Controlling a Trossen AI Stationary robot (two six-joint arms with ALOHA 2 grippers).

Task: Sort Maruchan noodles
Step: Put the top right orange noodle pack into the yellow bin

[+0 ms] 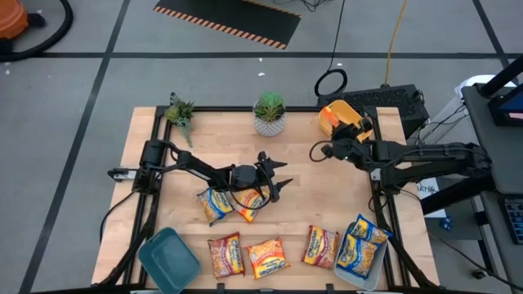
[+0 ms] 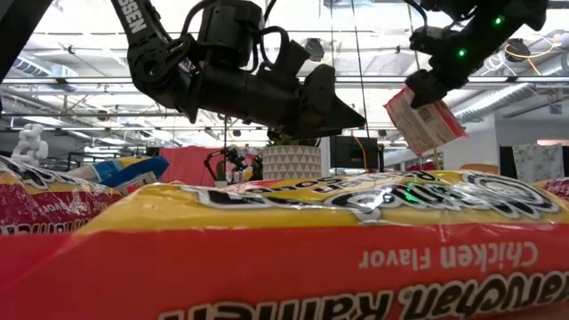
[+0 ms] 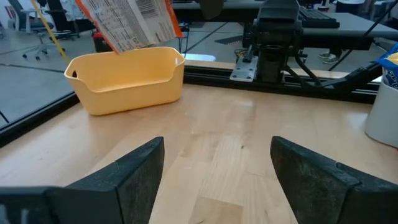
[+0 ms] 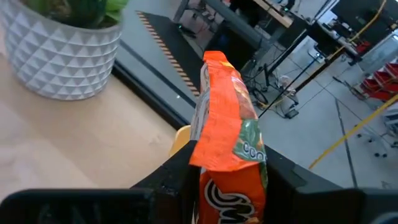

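My right gripper [image 4: 227, 177] was clamped on a crinkly orange plastic noodle packet [image 4: 225, 134], apparently just over the yellow plastic bin [image 1: 337, 114]. Next: centre, then release. My left gripper [image 1: 274, 180] hung spread and empty above a blue-and-yellow packet and an orange-and-yellow one mid-table.

In the low view a packet [image 2: 293, 240] lying against the lens fills the lower half, blurred and cut off on three sides, hiding the bench behind it. In the left wrist view the held packet [image 3: 127, 22] is cut off at the top. At the bench's front edge, the teal bin [image 1: 167, 260] and pale bin [image 1: 359, 273] run partly out of frame.
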